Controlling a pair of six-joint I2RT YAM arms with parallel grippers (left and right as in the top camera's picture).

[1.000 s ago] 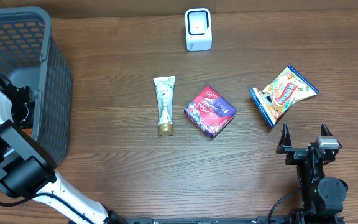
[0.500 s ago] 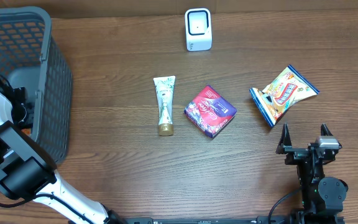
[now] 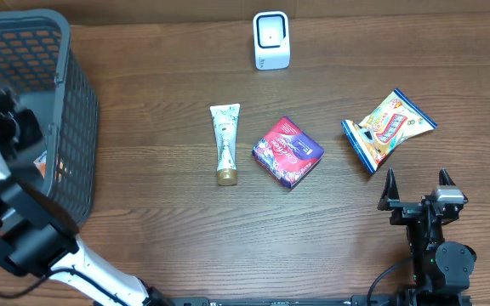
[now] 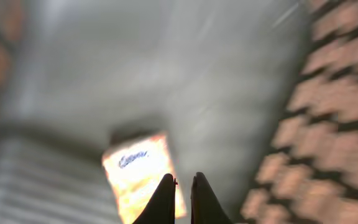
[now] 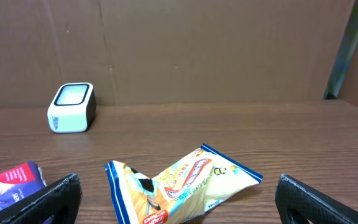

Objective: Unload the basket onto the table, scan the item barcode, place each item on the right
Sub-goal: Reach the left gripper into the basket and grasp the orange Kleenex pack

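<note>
My left gripper (image 4: 182,180) hangs inside the grey basket (image 3: 73,102) at the far left, jaws pressed together above an orange-yellow packet (image 4: 143,174). The packet shows sharper than the streaked basket floor around it. From overhead the left gripper (image 3: 8,115) is over the basket's interior, and a bit of orange packet (image 3: 41,160) shows through the mesh. The white barcode scanner (image 3: 271,40) stands at the table's back centre; it also shows as the scanner (image 5: 71,107) in the right wrist view. My right gripper (image 3: 416,189) rests open at the front right, holding nothing.
A cream tube (image 3: 225,143), a purple box (image 3: 288,151) and a blue-edged snack bag (image 3: 386,127) lie in a row mid-table. The snack bag (image 5: 179,186) lies just ahead of my right gripper's spread fingers (image 5: 61,198). The basket's tall mesh walls enclose my left arm.
My left gripper has shut, and the left arm has shifted toward the back of the basket, blurring its wrist view. The right arm has not moved.
</note>
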